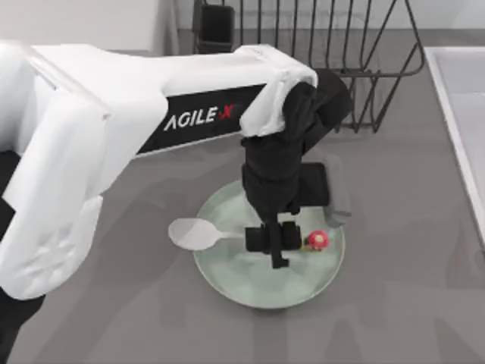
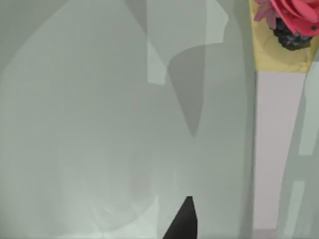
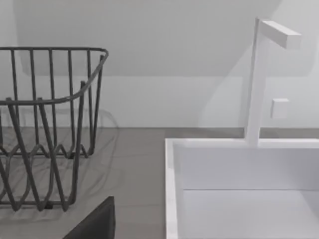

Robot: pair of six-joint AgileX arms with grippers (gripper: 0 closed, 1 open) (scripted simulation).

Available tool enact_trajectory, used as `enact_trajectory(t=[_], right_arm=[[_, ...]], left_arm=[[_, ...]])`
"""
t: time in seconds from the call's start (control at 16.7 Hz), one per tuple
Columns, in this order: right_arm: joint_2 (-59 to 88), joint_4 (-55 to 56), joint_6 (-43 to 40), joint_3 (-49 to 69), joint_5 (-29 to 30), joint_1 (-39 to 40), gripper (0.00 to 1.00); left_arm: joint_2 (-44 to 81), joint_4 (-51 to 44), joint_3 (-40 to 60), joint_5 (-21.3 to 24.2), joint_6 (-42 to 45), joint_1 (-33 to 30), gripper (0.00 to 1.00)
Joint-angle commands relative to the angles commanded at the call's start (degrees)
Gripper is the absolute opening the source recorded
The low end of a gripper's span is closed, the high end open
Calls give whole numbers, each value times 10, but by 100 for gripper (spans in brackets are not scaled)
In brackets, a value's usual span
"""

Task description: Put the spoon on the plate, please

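The pale green plate (image 1: 261,288) lies in the middle of the table. The white spoon (image 1: 195,233) rests across it, its oval bowl reaching over the plate's left rim and its red knob (image 1: 318,240) near the right rim. My left gripper (image 1: 278,246) hangs low over the handle, open. In the left wrist view the handle (image 2: 276,149) with its yellow collar and red knob (image 2: 294,12) lies on the plate (image 2: 99,124), and one dark fingertip (image 2: 183,221) stands apart from it. A dark edge of my parked right gripper (image 3: 94,224) shows in the right wrist view.
A dark wire dish rack (image 1: 333,45) stands at the back, close behind the left arm. A white sink (image 1: 462,114) with a faucet (image 3: 259,74) takes up the right edge of the table. The grey tabletop (image 1: 409,303) lies around the plate.
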Motion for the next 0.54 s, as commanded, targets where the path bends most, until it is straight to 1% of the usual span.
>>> enact_trajectory(t=[0.18,0.24,0.54], right_arm=[[0,0,0,0,0,0,100],[0,0,0,0,0,0,100],[0,0,0,0,0,0,100]], left_arm=[[0,0,0,0,0,0,98],[0,0,0,0,0,0,100],[0,0,0,0,0,0,100]])
